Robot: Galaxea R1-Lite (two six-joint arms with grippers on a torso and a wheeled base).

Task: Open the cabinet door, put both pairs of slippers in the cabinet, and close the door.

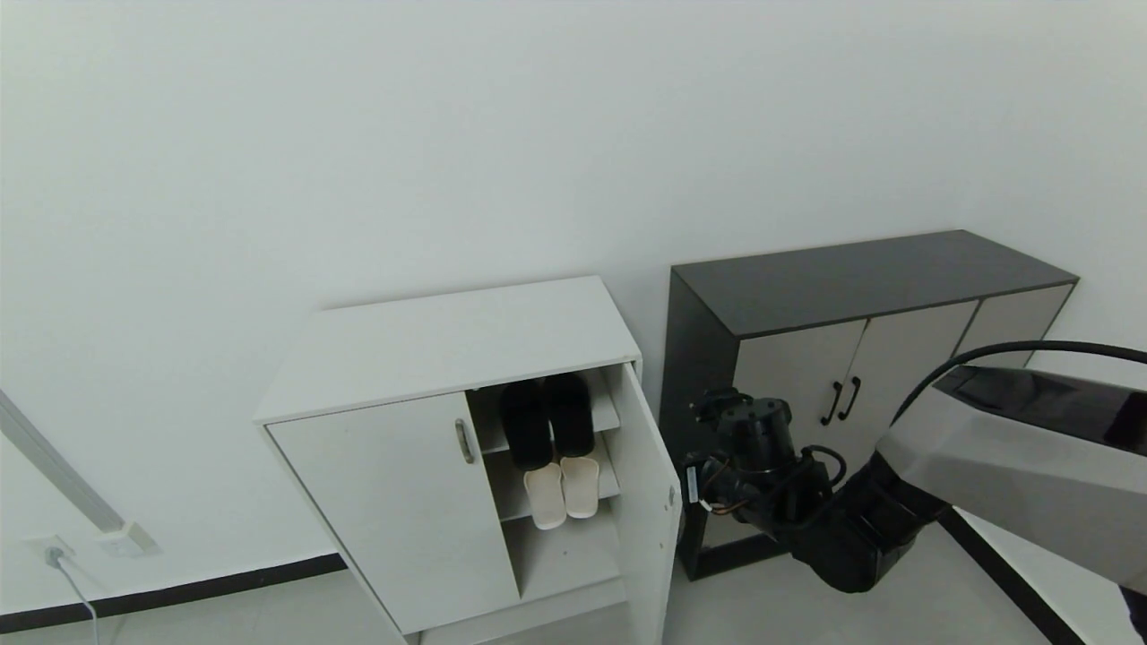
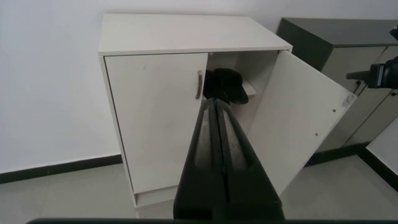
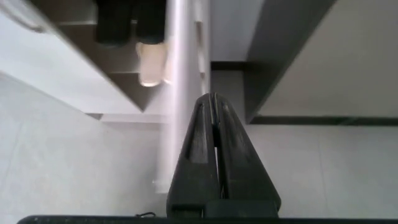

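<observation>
- Pale floor (image 1: 762, 618) with a black skirting strip along a white wall (image 1: 358, 134).
- Left gripper (image 2: 214, 104): fingers pressed together, held in front of the cabinet and well apart from it. In its own view it hides the middle shelf.
- Right gripper (image 3: 214, 99): fingers pressed together, tips just beside the free edge of the open door (image 3: 180, 93), on its outer side. Whether they touch cannot be told.
- The left wrist view shows the right arm (image 2: 380, 73) beyond the door's outer face.
- Cabinet (image 1: 448, 349): white, with the left door (image 1: 394, 511) shut and the right door swung wide.
- White slippers (image 1: 562, 493): a pair side by side on the middle shelf, also seen in the right wrist view.
- Black slippers (image 1: 547, 417): a pair on the upper shelf, directly above the white pair.
- Dark cabinet (image 1: 860, 278): against the wall to the right, doors shut.
</observation>
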